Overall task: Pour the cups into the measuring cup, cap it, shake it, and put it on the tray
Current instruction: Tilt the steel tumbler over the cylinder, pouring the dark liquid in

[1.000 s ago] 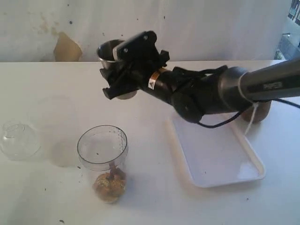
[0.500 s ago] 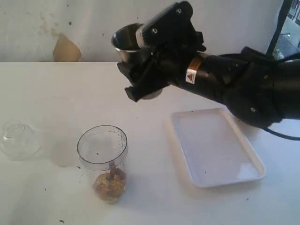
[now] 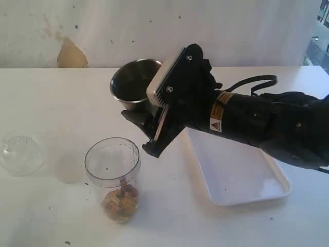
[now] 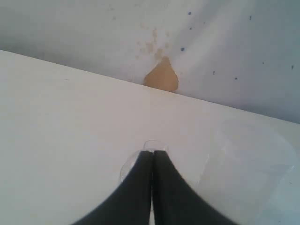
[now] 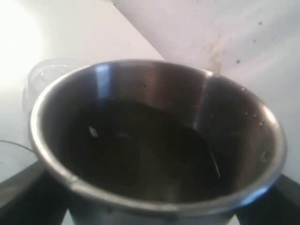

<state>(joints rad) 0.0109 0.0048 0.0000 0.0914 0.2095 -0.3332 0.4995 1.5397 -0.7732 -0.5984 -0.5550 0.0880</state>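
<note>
My right gripper (image 3: 146, 123) is shut on a shiny steel tumbler (image 3: 134, 82), held tilted in the air just behind and above the measuring cup (image 3: 113, 175). The tumbler (image 5: 154, 136) fills the right wrist view, with a dark inside and black fingers (image 5: 18, 192) at both sides. The measuring cup is a clear cylinder standing near the front edge, open-topped, with brown bits at its bottom. A clear dome cap (image 3: 20, 153) lies at the far left. My left gripper (image 4: 152, 152) is shut and empty, its tips in the air away from the cap. The white tray (image 3: 267, 180) lies right of the measuring cup.
A frosted translucent cup (image 3: 69, 163) stands between the cap and the measuring cup, and it shows in the left wrist view (image 4: 255, 159) too. The right arm (image 3: 267, 126) stretches over the tray's far end. A tan patch (image 3: 72, 54) marks the back wall.
The right arm has carried the steel tumbler forward from the back of the table, toward the measuring cup. The left gripper has stayed shut.
</note>
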